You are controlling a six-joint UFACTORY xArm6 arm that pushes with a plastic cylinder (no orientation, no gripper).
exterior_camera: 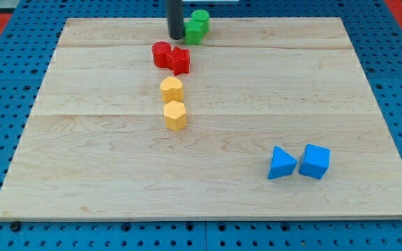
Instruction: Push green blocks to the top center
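Note:
Two green blocks sit touching at the view's top centre: a green cylinder (pixel 201 17) behind a green block (pixel 195 31) of unclear shape. My tip (pixel 176 37) stands just left of the front green block, touching or nearly touching it. The rod hides part of that block's left side.
A red cylinder (pixel 161 54) and a red block (pixel 179 61) touch just below my tip. A yellow heart-shaped block and a yellow hexagonal block (pixel 172 88) (pixel 175 115) line up below them. A blue triangular block (pixel 281 163) and a blue cube-like block (pixel 315 161) sit at the lower right. The wooden board (pixel 82 174) lies on blue pegboard.

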